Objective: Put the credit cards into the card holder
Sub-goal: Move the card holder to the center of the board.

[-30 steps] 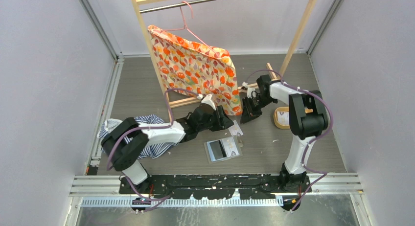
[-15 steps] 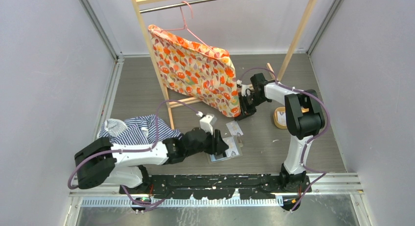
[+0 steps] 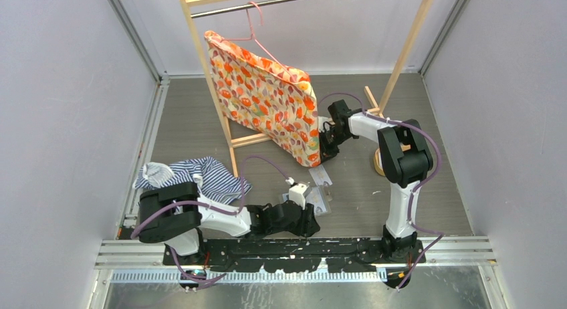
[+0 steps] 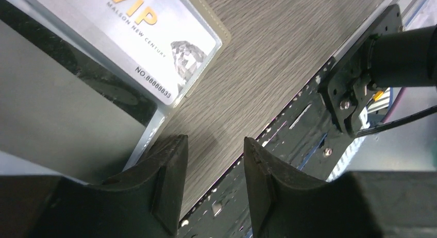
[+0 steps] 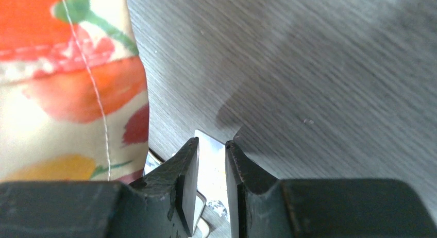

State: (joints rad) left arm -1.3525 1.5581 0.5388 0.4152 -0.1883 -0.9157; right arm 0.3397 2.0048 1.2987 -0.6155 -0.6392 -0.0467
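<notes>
Left wrist view has the card holder lying open on the table, a silver VIP card inside its clear sleeve. The left gripper is just beside the holder's corner, jaws apart with nothing between them. Top external view puts the holder near the table's near edge with a loose credit card just beyond it, and farther back the right gripper hangs over that white card beside the floral cloth, jaws narrowly parted and clamping nothing.
</notes>
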